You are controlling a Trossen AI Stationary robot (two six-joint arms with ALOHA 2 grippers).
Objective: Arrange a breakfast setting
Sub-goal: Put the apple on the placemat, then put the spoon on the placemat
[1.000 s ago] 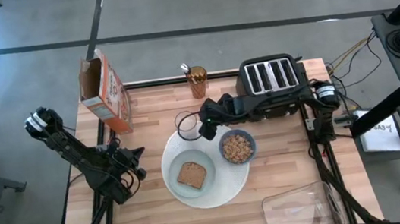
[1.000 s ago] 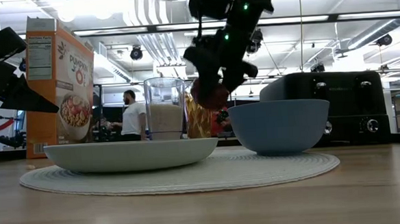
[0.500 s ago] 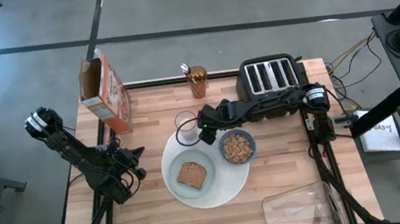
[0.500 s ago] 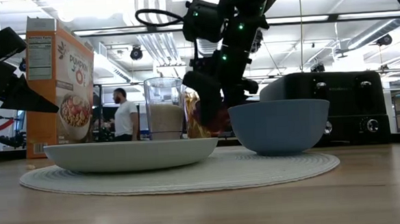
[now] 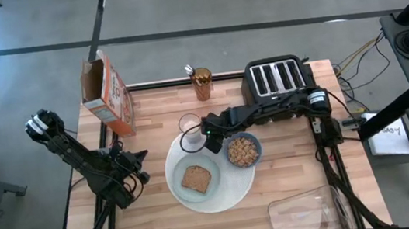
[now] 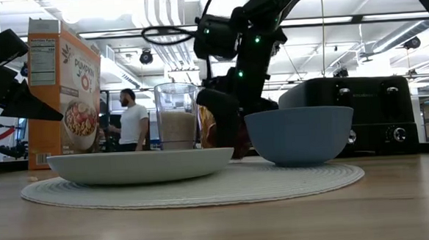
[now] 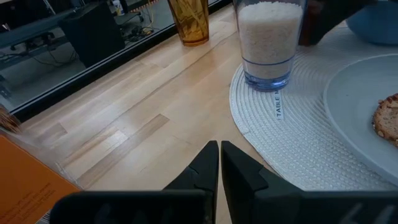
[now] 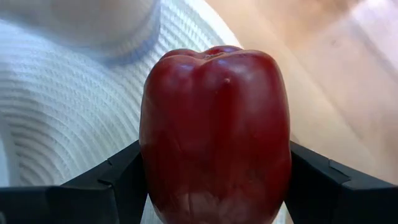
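Note:
A round white woven mat [image 5: 234, 193] carries a pale plate [image 5: 186, 191] with brown toast [image 5: 195, 179], a blue bowl [image 5: 242, 150] of cereal and a glass of white rice. My right gripper [image 5: 211, 135] is low over the mat between glass and bowl, holding a red fruit [image 8: 214, 134]. In the low view the fruit [image 6: 238, 142] shows just left of the bowl [image 6: 300, 134]. My left gripper [image 5: 145, 166] waits shut near the table's left edge, its fingers [image 7: 219, 165] touching nothing. My right gripper pinches the red fruit by its two opposite sides [image 8: 152, 162], one finger [image 8: 115, 183] on each flank. The fingers slant down from the table's right side. The fruit lies on its side in the hold, close over the mat; whether its underside touches, I cannot tell.
A black four-slot toaster [image 5: 278, 78] stands at the far right and an orange cereal box [image 5: 106, 91] at the far left. An amber tumbler [image 5: 201, 83] is at the far edge. A clear plastic container [image 5: 306, 211] lies near right. A person [image 6: 132, 124] stands beyond the table.
My right gripper has gone down and slightly toward the table's near edge with the red fruit, tipping more steeply downward. The fruit now sits low beside the bowl, near the mat, where it earlier hung above the bowl's rim.

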